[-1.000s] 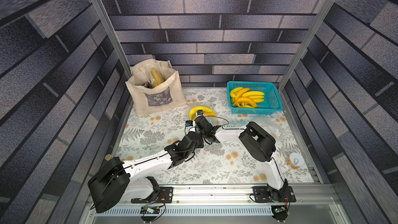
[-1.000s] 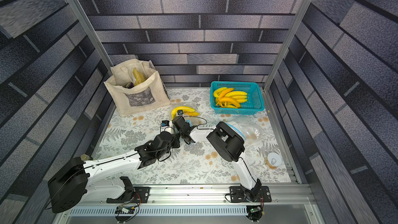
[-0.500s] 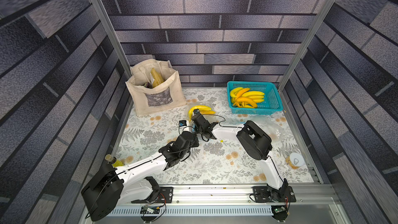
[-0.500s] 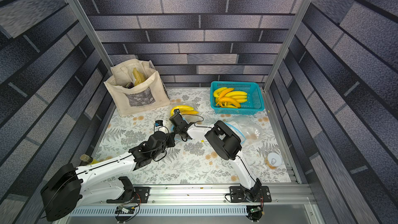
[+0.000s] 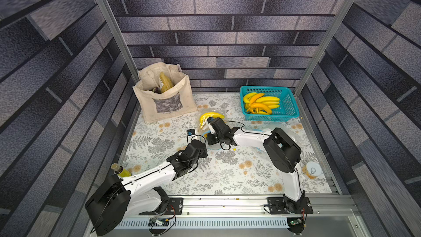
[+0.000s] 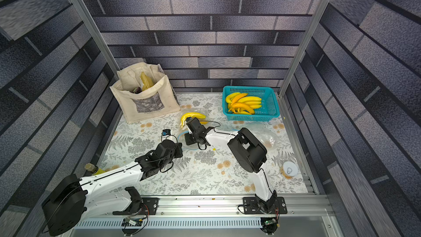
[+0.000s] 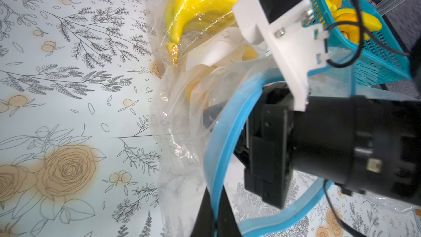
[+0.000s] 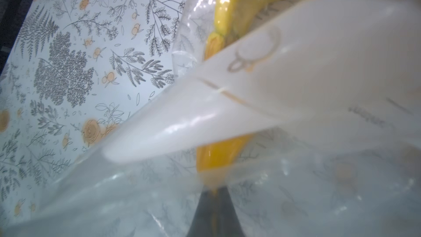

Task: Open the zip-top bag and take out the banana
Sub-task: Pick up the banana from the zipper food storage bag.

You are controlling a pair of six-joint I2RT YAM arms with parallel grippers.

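Note:
The clear zip-top bag (image 7: pixel 177 119) with a blue zip rim (image 7: pixel 227 133) lies mid-table, its mouth held open in a loop. My left gripper (image 7: pixel 215 192) is shut on that blue rim; in a top view it (image 5: pixel 205 148) sits at the bag's near edge. The right arm reaches through the mouth into the bag. Inside, my right gripper (image 8: pixel 213 192) is shut on the thin orange-yellow end of the banana (image 8: pixel 218 153). The banana's yellow curve (image 5: pixel 210 117) shows through the plastic in both top views and in the left wrist view (image 7: pixel 198 3).
A teal basket (image 5: pixel 289 112) of bananas stands at the back right, and a cloth tote bag (image 5: pixel 166 106) at the back left. Crumpled clear plastic (image 6: pixel 264 135) lies behind the right arm. There is a bottle (image 5: pixel 118 169) near the left base and a can (image 5: pixel 313 169) at the right edge.
The right gripper's jaws have closed on the banana's end inside the bag. Both wrists shifted slightly left early in the second, then the right one moved back to the right.

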